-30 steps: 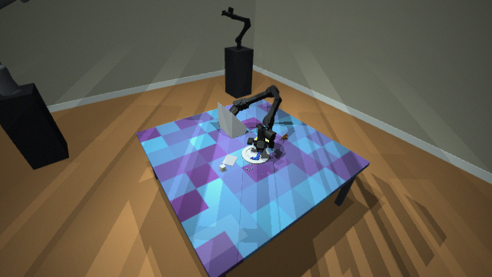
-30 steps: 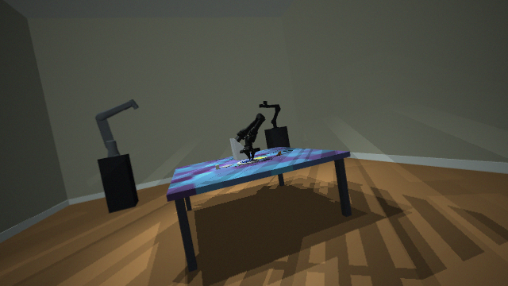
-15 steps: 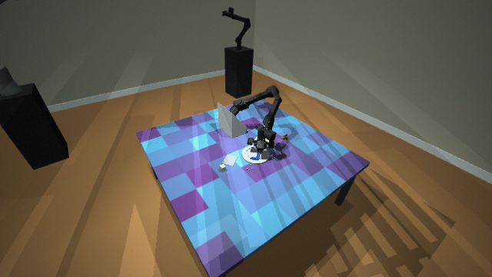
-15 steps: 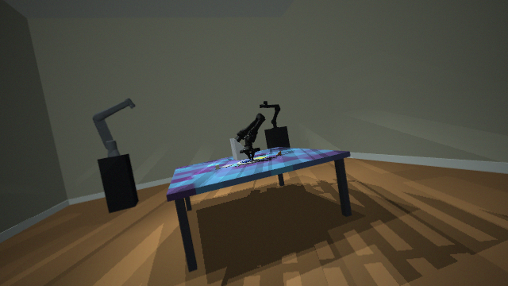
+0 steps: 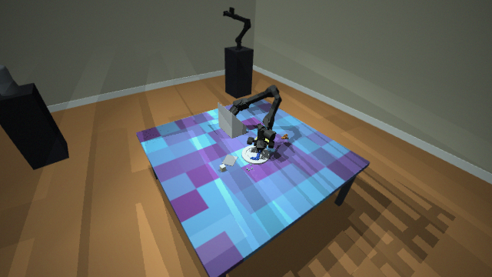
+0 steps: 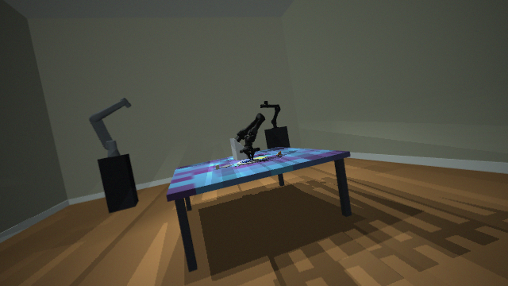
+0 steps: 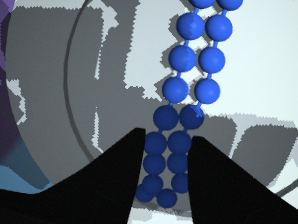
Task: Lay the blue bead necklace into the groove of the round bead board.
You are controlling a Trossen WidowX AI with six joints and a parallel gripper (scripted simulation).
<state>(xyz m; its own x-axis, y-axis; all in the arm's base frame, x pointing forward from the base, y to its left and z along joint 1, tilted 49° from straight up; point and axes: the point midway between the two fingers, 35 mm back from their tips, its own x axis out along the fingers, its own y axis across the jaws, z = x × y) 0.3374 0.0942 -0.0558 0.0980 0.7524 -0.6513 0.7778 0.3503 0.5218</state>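
Observation:
The round bead board (image 5: 244, 155) (image 7: 37, 65) is white and lies flat on the table, partly in shadow, with a thin dark curved groove line in the wrist view. The blue bead necklace (image 5: 255, 158) (image 7: 183, 59) lies across it as two nearly parallel strands, away from the curved line at the left. My gripper (image 5: 259, 151) (image 6: 252, 159) (image 7: 166, 141) points down low over the board and is shut on both strands near the necklace's looped near end. The necklace's far end runs out of the wrist view at the top.
A grey upright panel (image 5: 231, 124) (image 6: 236, 149) stands behind the board. A pale flat square (image 5: 230, 160), a small pale cube (image 5: 222, 168) and several tiny pieces (image 5: 249, 168) lie near the board. A small orange object (image 5: 284, 136) (image 6: 279, 153) lies to its right. Something yellow shows behind my gripper.

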